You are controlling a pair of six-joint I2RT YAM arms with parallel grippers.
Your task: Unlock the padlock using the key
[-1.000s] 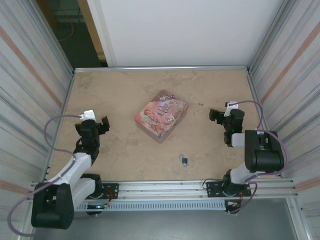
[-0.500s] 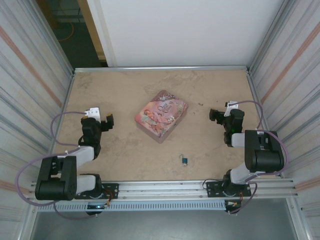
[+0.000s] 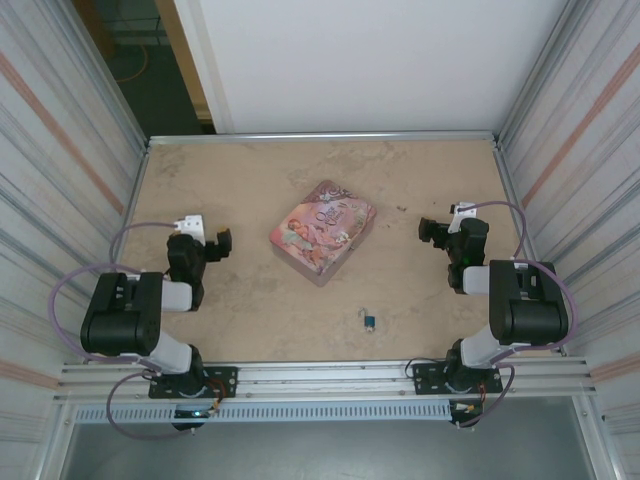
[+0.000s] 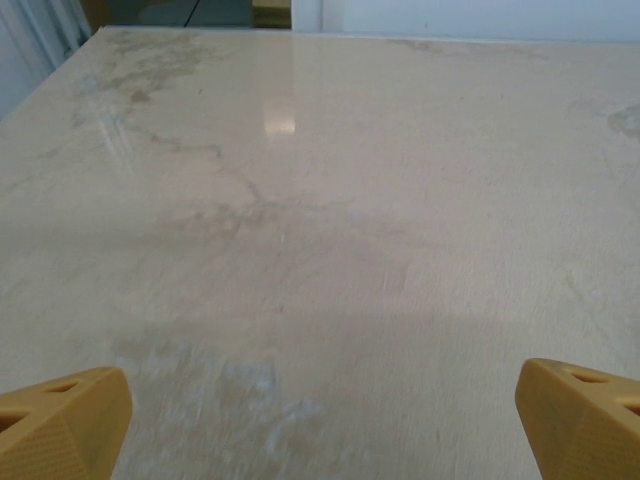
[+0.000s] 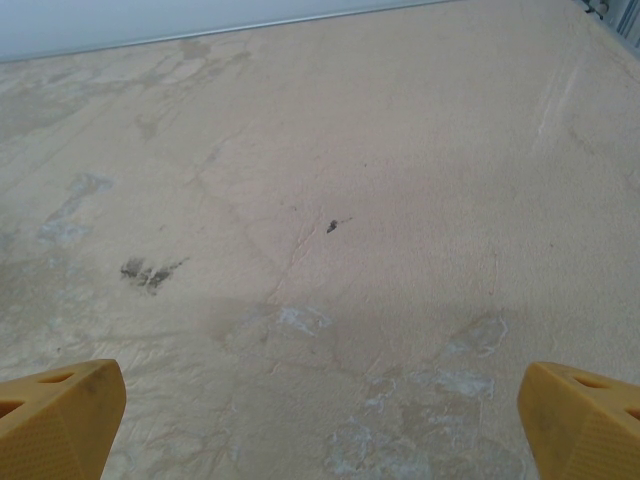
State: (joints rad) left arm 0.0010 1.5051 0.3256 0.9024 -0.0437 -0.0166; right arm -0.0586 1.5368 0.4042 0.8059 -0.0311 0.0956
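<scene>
Mottled beige tabletop (image 3: 250,180) between corrugated metal walls. Black left gripper (image 3: 218,243), jaws spread wide, empty. Pink illustrated rectangular tin (image 3: 323,230) mid-table. Tiny bluish-grey padlock (image 3: 369,321) near front edge; key too small to make out. Black right gripper (image 3: 428,231) equally agape, fingertips (image 5: 60,415) cropped.

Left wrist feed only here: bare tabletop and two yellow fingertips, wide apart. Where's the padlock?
Observer: The tiny bluish-grey padlock lies on the table near its front edge, right of centre.
Operator: Anything else out there?
Observer: A pink illustrated rectangular tin sits mid-table, right of the left gripper and apart from it.
Operator: And the other side?
Observer: The right gripper is open, right of the tin, holding nothing.
</scene>
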